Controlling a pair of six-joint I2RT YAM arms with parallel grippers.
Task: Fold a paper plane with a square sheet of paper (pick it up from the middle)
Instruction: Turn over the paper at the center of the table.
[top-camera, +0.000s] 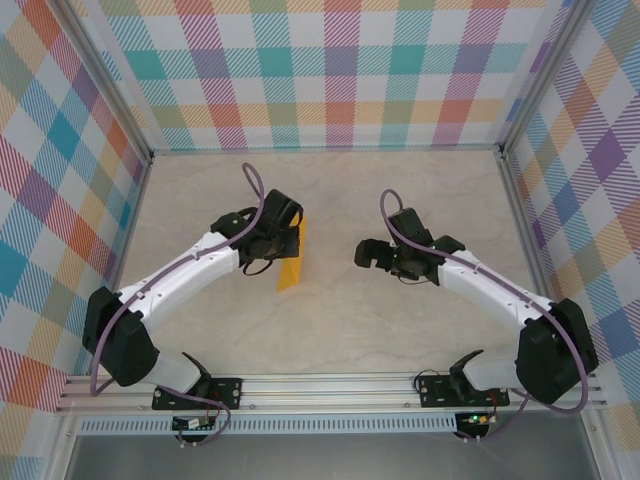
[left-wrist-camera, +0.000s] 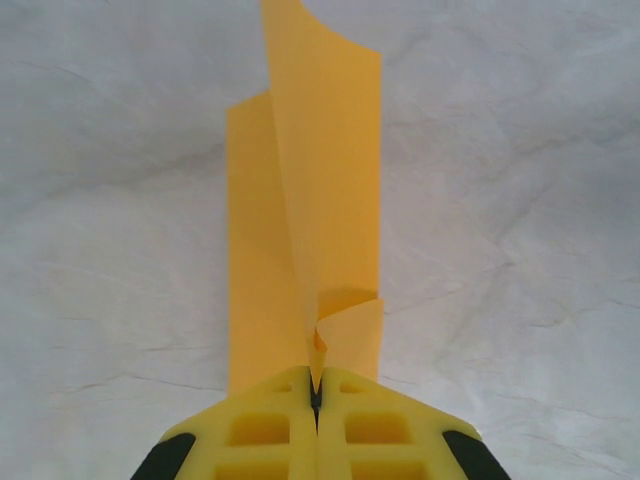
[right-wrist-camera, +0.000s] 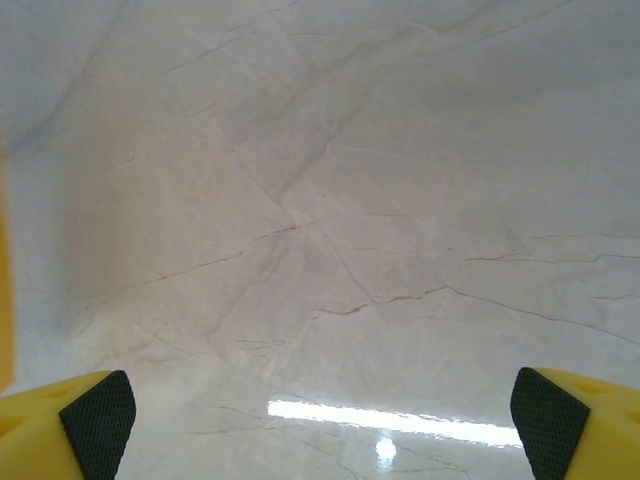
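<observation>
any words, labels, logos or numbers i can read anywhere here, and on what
No text can be read anywhere.
thin folded orange paper sheet: plain, unprinted.
yellow left tool and yellow right tool: no brand or label visible.
pale marbled table and checked walls: pattern only.
small boards on the near rail: too small to read.

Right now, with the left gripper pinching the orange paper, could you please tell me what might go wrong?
1. The left gripper pinches the folded orange paper near its middle; a pull could tear it or slip it free.
2. One flap stands up loosely, so the folds may spring open.
3. The right gripper is open over the table, apart from the paper, so nothing steadies the ends.
</observation>
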